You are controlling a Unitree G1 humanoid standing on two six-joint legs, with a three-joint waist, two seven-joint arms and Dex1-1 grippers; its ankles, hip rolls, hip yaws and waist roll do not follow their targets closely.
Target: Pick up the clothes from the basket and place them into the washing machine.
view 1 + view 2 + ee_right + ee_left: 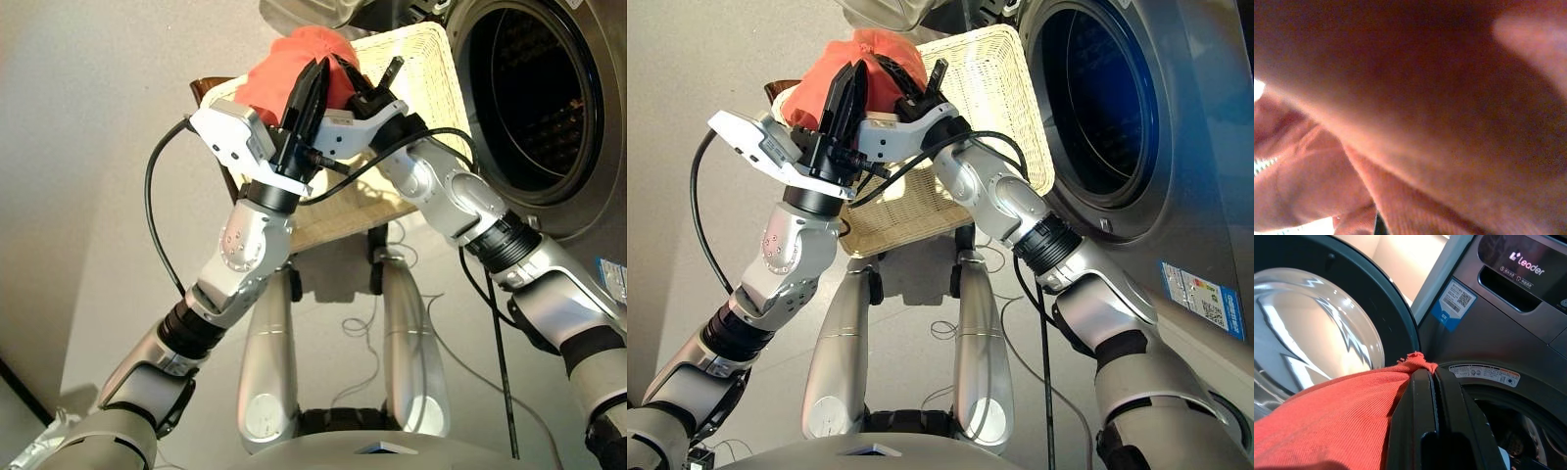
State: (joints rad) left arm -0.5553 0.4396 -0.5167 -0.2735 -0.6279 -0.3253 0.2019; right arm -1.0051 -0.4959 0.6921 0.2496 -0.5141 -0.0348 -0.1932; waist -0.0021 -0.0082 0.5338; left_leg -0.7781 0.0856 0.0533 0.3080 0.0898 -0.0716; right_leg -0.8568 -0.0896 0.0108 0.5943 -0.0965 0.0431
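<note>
**Red cloth pinched, washer hole off to the right**

The left tool (312, 86) has its two black fingers pressed tight together, with a bit of the coral red garment (284, 69) caught between their tips. The right tool (377, 88) sits just beside it, pushed into the same red bundle; I cannot tell how its fingers stand. The red cloth is soft, ribbed and bunched into a round lump, held up over the far end of the basket (431, 88). The basket is pale woven wicker with a low rim. I cannot see the navy garment. The washing machine (588, 147) lies to the right of both tools, and its dark round porthole (529, 98) is open. The right arm is nearer to it, so I think the bundle must swing right.
</note>
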